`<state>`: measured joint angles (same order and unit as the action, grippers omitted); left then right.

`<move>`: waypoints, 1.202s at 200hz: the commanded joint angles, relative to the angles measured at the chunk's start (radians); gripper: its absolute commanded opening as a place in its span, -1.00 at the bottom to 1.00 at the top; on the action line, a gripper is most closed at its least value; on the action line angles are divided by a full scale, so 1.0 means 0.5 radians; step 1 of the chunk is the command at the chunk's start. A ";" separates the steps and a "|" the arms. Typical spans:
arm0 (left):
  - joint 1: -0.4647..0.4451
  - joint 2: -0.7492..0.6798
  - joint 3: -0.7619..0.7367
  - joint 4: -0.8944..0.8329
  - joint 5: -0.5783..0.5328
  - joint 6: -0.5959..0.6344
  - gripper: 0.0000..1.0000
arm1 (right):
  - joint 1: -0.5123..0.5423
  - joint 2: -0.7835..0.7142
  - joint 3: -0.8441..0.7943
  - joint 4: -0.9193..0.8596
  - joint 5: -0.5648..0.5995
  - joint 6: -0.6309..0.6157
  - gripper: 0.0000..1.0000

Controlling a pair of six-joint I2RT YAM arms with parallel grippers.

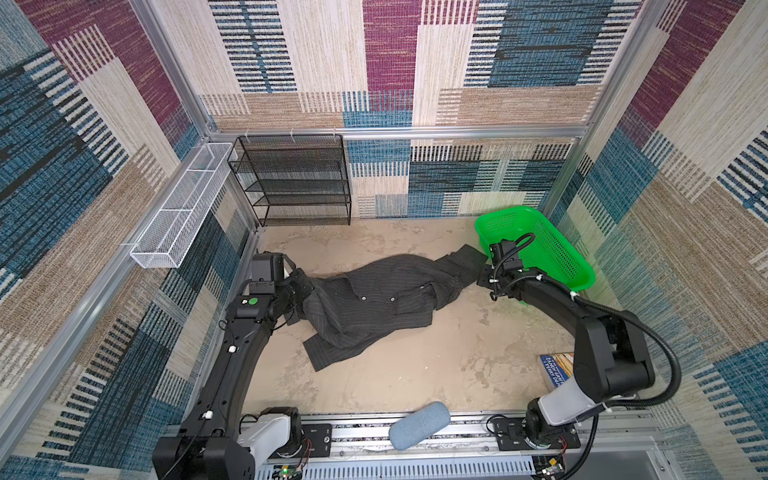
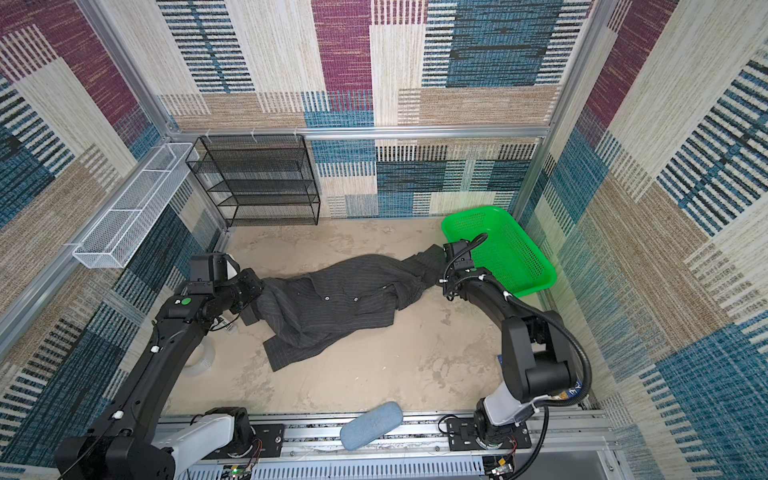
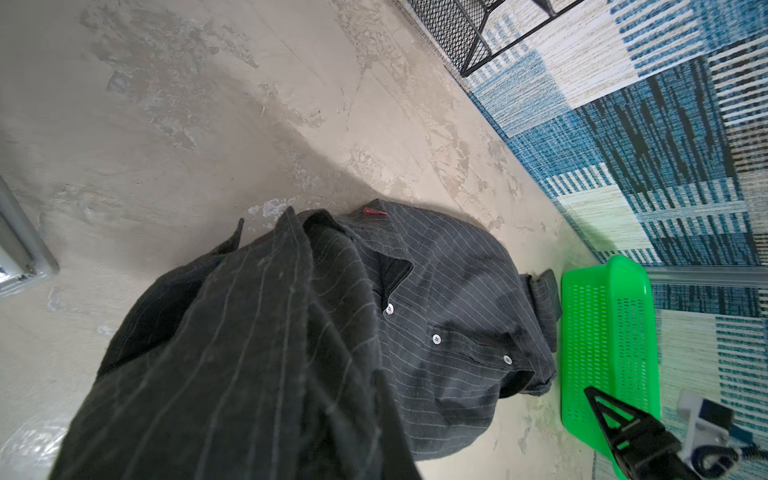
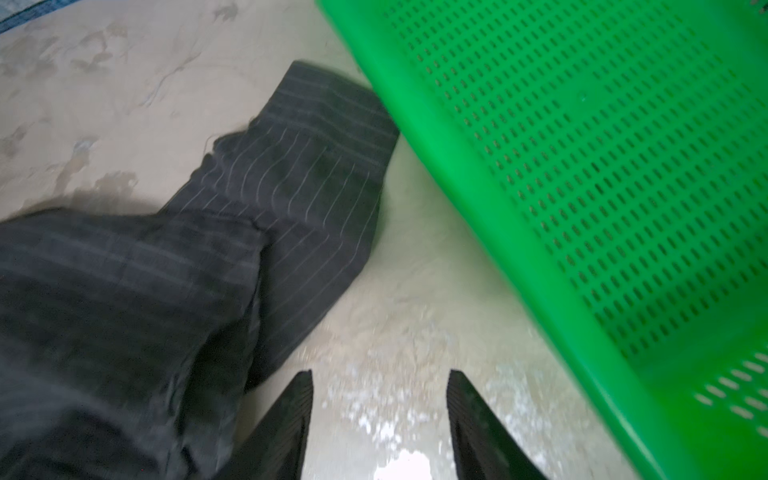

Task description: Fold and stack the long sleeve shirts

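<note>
Holding shirt (image 1: 374,303) lengthwise across the table (image 1: 415,365)
Pinching one end in left pincer (image 1: 302,289); keeping right pincer (image 4: 380,376) spread, empty, just beside the far sleeve (image 4: 316,166).

Cannot see the left gripper (image 1: 302,289) fingertips, buried under shirt (image 1: 374,303) cloth in every view. Blurred in the right wrist view: the shirt's stripes nearest the lens. Cut by that view's edges: right gripper (image 4: 380,419) and green basket (image 4: 582,208). Half hidden behind the right arm (image 1: 602,332): a book (image 1: 557,365), lettering unreadable.
</note>
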<state>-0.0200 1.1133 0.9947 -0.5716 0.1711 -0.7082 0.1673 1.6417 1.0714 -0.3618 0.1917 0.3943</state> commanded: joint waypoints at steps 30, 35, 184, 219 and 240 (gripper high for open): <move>0.003 0.014 -0.011 0.072 0.080 -0.026 -1.00 | -0.093 0.561 0.498 0.248 0.262 -0.017 0.00; 0.002 0.016 -0.008 0.073 0.083 -0.028 -1.00 | -0.102 0.606 0.551 0.250 0.284 -0.023 -0.01; 0.002 0.026 0.062 0.039 0.124 0.009 -1.00 | 0.408 -0.230 -0.150 0.248 -0.307 -0.054 0.38; 0.002 0.018 0.085 0.008 0.139 0.029 -1.00 | 0.741 -0.557 -0.556 0.307 -0.294 0.388 0.42; 0.003 0.007 0.091 0.005 0.147 0.031 -1.00 | 0.900 -0.582 -0.680 0.404 -0.304 0.541 0.45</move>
<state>-0.0196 1.1252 1.0267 -0.5632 0.2245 -0.7082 0.5442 1.3647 0.7868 -0.2440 0.0456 0.5037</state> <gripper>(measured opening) 0.044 0.716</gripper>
